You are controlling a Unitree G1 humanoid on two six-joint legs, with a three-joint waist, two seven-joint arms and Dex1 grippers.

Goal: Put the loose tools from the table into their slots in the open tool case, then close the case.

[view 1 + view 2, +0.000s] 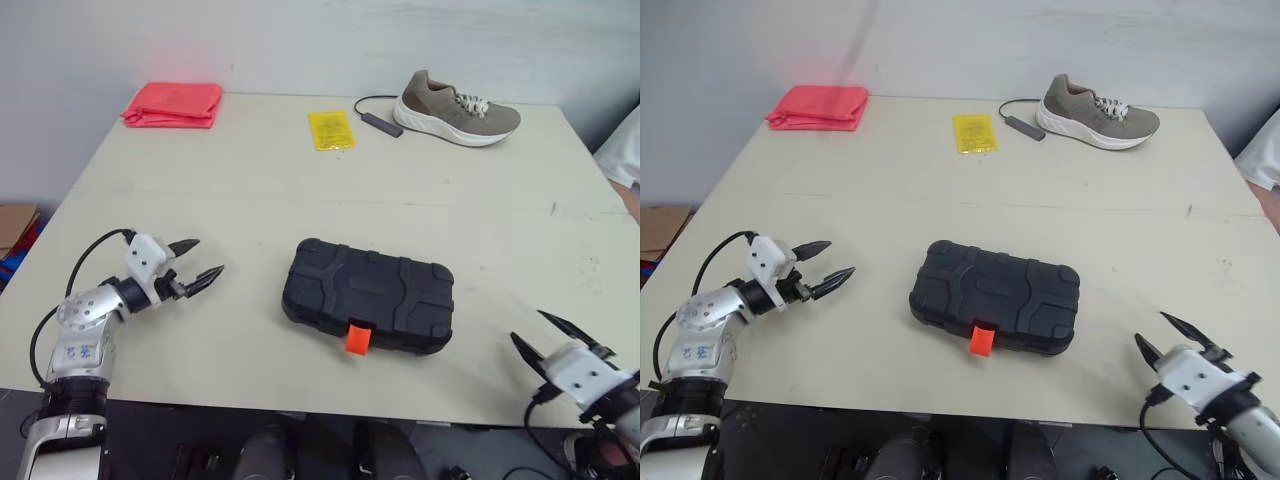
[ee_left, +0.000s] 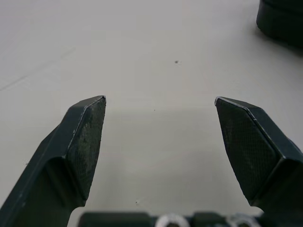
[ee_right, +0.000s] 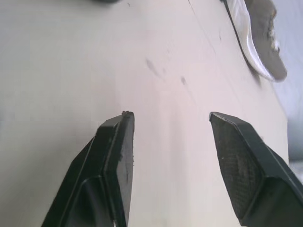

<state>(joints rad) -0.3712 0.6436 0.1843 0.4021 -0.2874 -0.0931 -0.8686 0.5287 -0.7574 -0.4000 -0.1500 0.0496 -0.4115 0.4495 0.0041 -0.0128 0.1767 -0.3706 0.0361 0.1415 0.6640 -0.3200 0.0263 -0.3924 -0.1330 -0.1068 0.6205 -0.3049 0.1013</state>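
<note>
Closed tool case (image 1: pixel 367 296); shoe (image 1: pixel 457 110), yellow packet (image 1: pixel 331 130), red cloth (image 1: pixel 173 104) well behind

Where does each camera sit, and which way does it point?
Left eye view: head, looking down at tool case on table; left gripper and right gripper show.
Right eye view: beside it, same scene.
Left wrist view: left wrist, along its open fingers toward the case.
Right wrist view: right wrist, along its open fingers toward the shoe, shared with the eyes.

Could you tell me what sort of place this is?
Probably an indoor robot test room: a plain table against a bare wall, holding unrelated props: a sneaker, a red cloth, a closed tool case.
</note>
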